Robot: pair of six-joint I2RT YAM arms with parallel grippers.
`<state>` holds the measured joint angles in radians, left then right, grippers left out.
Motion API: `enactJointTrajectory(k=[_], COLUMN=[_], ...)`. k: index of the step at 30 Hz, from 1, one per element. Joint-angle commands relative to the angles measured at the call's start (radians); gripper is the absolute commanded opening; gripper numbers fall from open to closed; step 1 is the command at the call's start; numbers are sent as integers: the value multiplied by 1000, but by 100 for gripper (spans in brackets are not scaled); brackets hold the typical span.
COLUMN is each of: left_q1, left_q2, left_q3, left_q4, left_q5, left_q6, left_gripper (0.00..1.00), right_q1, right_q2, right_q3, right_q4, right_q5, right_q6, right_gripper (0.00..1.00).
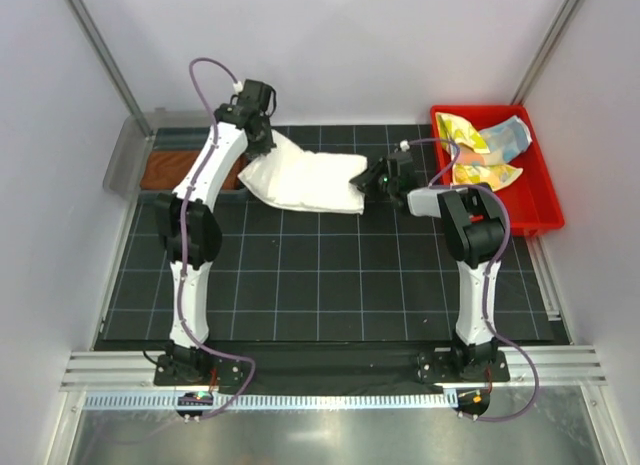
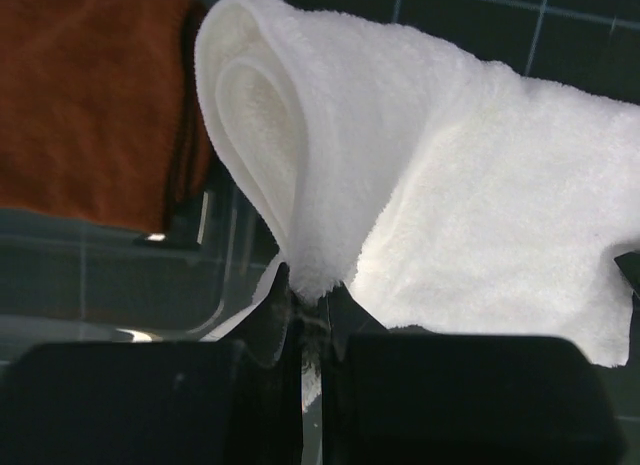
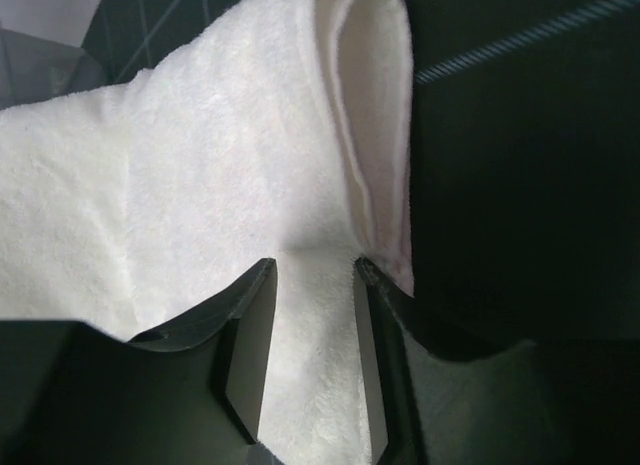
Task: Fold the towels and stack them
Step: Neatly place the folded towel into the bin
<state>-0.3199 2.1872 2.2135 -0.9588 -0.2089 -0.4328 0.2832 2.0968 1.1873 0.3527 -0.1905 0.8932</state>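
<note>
Top view: the white towel (image 1: 305, 180) lies on the table (image 1: 300, 285) left of the red bin (image 1: 548, 210), spanned between the 2 grippers. The left gripper (image 1: 266, 142) is at the towel corner farthest from the bin, and the right gripper (image 1: 362, 183) is at the end nearest the bin. Only the left gripper holds the cloth; the right one is letting go. The patterned towels (image 1: 482, 150) wait bunched inside the bin. The rust-brown towel (image 1: 168, 170) sits flat far left of the bin, beyond the white towel, probably as the base of the stack.

Left wrist view: the left gripper (image 2: 310, 303) is fully closed, pinching a doubled corner of the white towel (image 2: 460, 205). The cloth rises from the jaws and drapes away toward the bin side. The rust-brown towel (image 2: 90, 95) lies just beyond.

Right wrist view: the right gripper (image 3: 312, 277) stands partly closed. The thick, 2-layer edge of the white towel (image 3: 180, 165) lies to one side of the gap between the jaws, so it appears unclamped.
</note>
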Motion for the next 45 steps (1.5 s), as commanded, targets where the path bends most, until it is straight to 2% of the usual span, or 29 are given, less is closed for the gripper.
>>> enactJointTrajectory(k=[1, 4, 5, 6, 8, 12, 15, 22, 26, 45], left_q1=[54, 107, 139, 151, 180, 248, 274, 315, 367, 510], left_q2=[-7, -7, -6, -4, 5, 19, 28, 39, 48, 125], left_q3=[104, 110, 106, 106, 106, 83, 77, 68, 66, 81], left_q4=[23, 69, 90, 100, 115, 161, 189, 242, 270, 361], left_q5=[-44, -46, -43, -43, -52, -72, -113, -191, -274, -383], left_q6=[58, 91, 109, 120, 138, 169, 186, 229, 272, 364], left_gripper=[0, 0, 0, 0, 0, 0, 0, 0, 0, 0], right_q1=[1, -1, -1, -1, -6, -12, -16, -38, -45, -59], right_q2=[123, 111, 77, 51, -21, -161, -266, -397, -408, -435], right_q3=[101, 140, 127, 117, 78, -8, -49, -118, -127, -129], right_q4=[-66, -86, -95, -100, -115, -95, -144, -218, -231, -248], right_q5=[-64, -112, -110, -112, -130, -153, -138, -124, -121, -130], right_q6=[-34, -43, -53, -56, -60, -88, -128, -203, -212, -237], right_gripper=[47, 58, 66, 82, 99, 100, 100, 100, 100, 100])
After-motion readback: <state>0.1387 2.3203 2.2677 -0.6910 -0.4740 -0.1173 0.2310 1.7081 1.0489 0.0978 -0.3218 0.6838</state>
